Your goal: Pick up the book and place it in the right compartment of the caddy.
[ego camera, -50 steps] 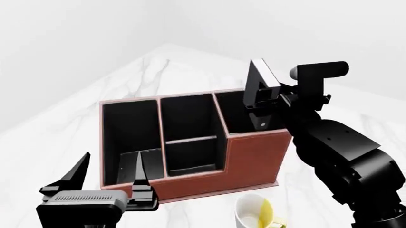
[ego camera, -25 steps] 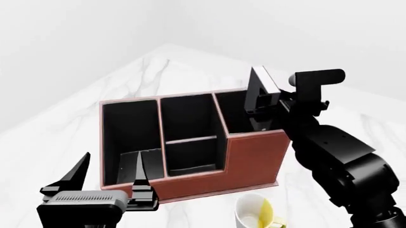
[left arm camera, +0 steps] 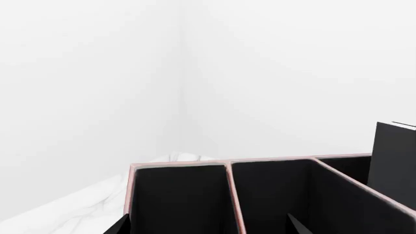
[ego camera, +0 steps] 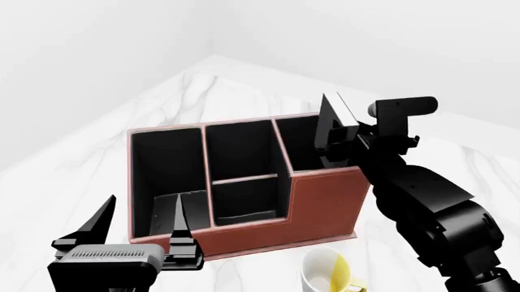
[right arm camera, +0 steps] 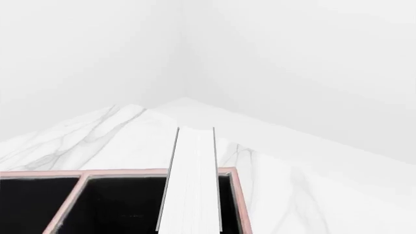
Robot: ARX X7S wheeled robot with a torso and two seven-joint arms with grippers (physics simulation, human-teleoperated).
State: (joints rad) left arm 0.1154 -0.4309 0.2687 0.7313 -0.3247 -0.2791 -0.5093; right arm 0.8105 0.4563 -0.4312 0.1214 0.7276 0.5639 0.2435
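Note:
The reddish-brown caddy (ego camera: 325, 204) stands mid-table with its three black sections open upward. My right gripper (ego camera: 337, 145) is shut on the black book (ego camera: 332, 121), holding it upright and tilted. The book's lower end dips into the right compartment (ego camera: 298, 146) by its near right wall. In the right wrist view the book's white page edges (right arm camera: 192, 180) run down into that compartment (right arm camera: 123, 204). The left wrist view shows the black cover (left arm camera: 393, 161) over the caddy rim (left arm camera: 179, 165). My left gripper (ego camera: 138, 228) hovers open in front of the caddy's left section, holding nothing.
A white-and-yellow mug (ego camera: 329, 275) stands on the marble table (ego camera: 81, 164) just in front of the caddy's right end, below my right arm. White walls meet in a corner behind the table.
My right gripper has come down a little with the book, bringing its lower end deeper into the right compartment. The left arm has not moved.

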